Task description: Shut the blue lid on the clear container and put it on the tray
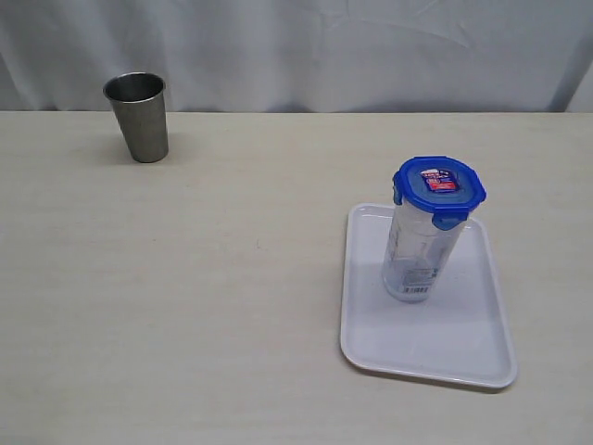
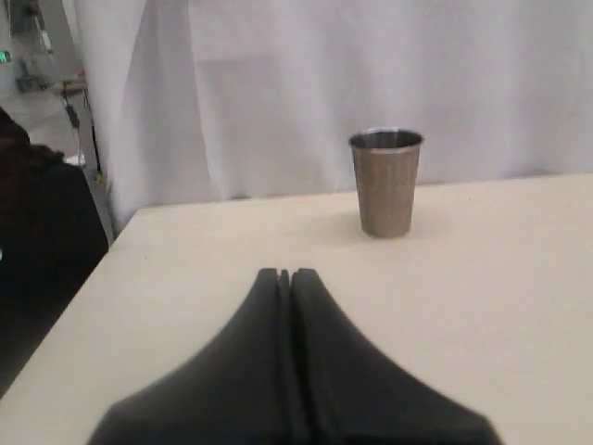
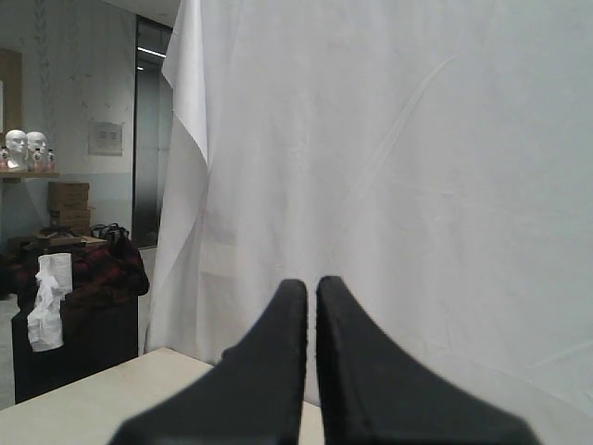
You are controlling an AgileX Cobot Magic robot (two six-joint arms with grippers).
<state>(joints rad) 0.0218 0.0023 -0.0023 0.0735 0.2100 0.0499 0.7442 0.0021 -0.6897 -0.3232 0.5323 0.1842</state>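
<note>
the clear container (image 1: 417, 255), a tall narrow see-through plastic canister with rounded corners, stands upright on the tray (image 1: 463, 348), toward its far half, with a white barcode sticker low on its wall. the blue lid (image 1: 438, 185) sits on top of it: rounded-octagon shape, lighter centre panel with a small label, snap flaps round the rim. the near flap looks folded down, the rest i can't tell. the tray is flat glossy white plastic with rounded corners and a low rim, lying on the right side of the pale wood-grain table (image 1: 185, 297). a tapered brushed steel cup (image 1: 139, 116) stands well apart at the far left, open end up. wrinkled white curtain (image 1: 324, 46) behind. left gripper (image 2: 284, 275): matte black fingers pressed together on nothing, above the tabletop, cup ahead. right gripper (image 3: 311, 283): fingers closed too, empty, facing the curtain.
</note>
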